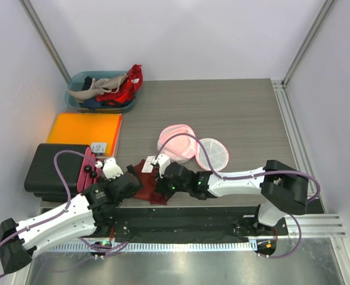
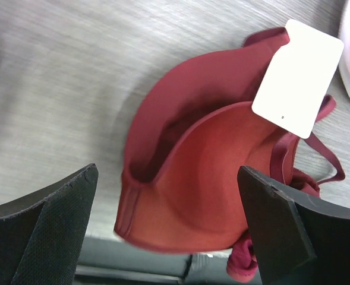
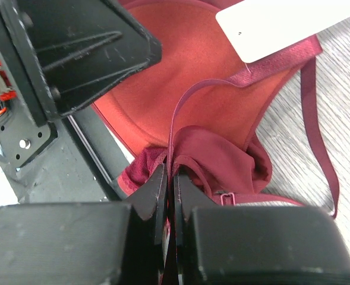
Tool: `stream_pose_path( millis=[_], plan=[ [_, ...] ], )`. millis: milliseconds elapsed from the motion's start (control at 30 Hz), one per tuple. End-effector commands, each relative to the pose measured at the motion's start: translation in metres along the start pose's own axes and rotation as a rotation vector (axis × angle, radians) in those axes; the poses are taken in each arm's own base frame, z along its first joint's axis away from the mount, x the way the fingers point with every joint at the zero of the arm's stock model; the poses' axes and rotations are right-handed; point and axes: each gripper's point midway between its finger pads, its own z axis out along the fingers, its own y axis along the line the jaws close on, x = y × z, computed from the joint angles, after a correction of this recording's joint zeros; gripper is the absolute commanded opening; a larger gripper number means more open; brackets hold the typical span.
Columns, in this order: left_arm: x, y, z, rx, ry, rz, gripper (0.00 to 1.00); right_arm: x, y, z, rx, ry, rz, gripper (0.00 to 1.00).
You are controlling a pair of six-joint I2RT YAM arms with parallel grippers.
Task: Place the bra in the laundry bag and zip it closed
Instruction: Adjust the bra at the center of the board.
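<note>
The dark red bra (image 1: 148, 184) lies at the table's near edge, with a white tag (image 2: 296, 77). It fills the left wrist view (image 2: 192, 160) and the right wrist view (image 3: 186, 71). My left gripper (image 1: 129, 183) is open, its jaws wide on either side of a cup, fingers (image 2: 50, 231) apart from the cloth. My right gripper (image 1: 161, 184) is shut on the bra's strap and bunched fabric (image 3: 216, 157). The laundry bag (image 1: 177, 142), white mesh with pink trim, lies open behind the bra, its round flap (image 1: 213, 153) to the right.
A teal bin of clothes (image 1: 103, 89) stands at the back left. An orange folder (image 1: 85, 130) and a black case (image 1: 53, 169) lie along the left side. The table's near edge and black rail (image 1: 180, 222) run just below the bra.
</note>
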Motion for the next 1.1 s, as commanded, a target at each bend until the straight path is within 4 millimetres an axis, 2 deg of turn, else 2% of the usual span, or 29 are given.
stream_pose_path(
  millis=[0,67,233,267,467,567,600,633,800,900,1033,1067],
  plan=[
    [-0.015,-0.025,0.006,0.128,-0.1,0.098,1.0,-0.02,0.001,-0.013,-0.028,-0.065,-0.001,0.1],
    [-0.016,-0.032,0.004,0.18,-0.108,0.085,1.0,-0.02,0.006,-0.017,-0.066,-0.062,0.003,0.1],
    [-0.007,-0.026,0.016,0.187,-0.083,0.11,1.0,-0.019,0.007,-0.02,-0.09,-0.064,0.01,0.1],
    [-0.004,-0.033,0.016,0.216,-0.062,0.106,1.0,-0.019,0.007,-0.02,-0.091,-0.064,0.011,0.1],
    [0.005,-0.036,0.029,0.17,0.014,0.148,0.71,-0.02,0.006,-0.022,-0.093,-0.067,0.017,0.1],
    [0.005,-0.046,0.03,0.19,0.028,0.162,0.42,-0.018,0.004,-0.025,-0.085,-0.067,0.021,0.1],
    [0.008,-0.05,0.029,0.206,0.041,0.16,0.26,-0.019,0.003,-0.026,-0.083,-0.068,0.025,0.1],
    [0.008,-0.053,0.029,0.218,0.045,0.154,0.23,-0.018,0.003,-0.028,-0.082,-0.069,0.029,0.1],
    [0.031,-0.068,0.023,0.304,0.162,0.121,0.16,-0.018,-0.001,-0.038,-0.058,-0.073,0.06,0.11],
    [0.044,-0.075,0.021,0.341,0.221,0.064,0.13,-0.028,0.001,-0.04,-0.052,-0.089,0.082,0.11],
    [0.054,-0.083,0.02,0.395,0.261,-0.012,0.11,-0.036,-0.003,-0.027,-0.01,-0.053,0.116,0.11],
    [0.057,-0.082,0.022,0.393,0.267,-0.019,0.1,-0.03,-0.012,-0.017,0.038,-0.025,0.123,0.11]
  ],
)
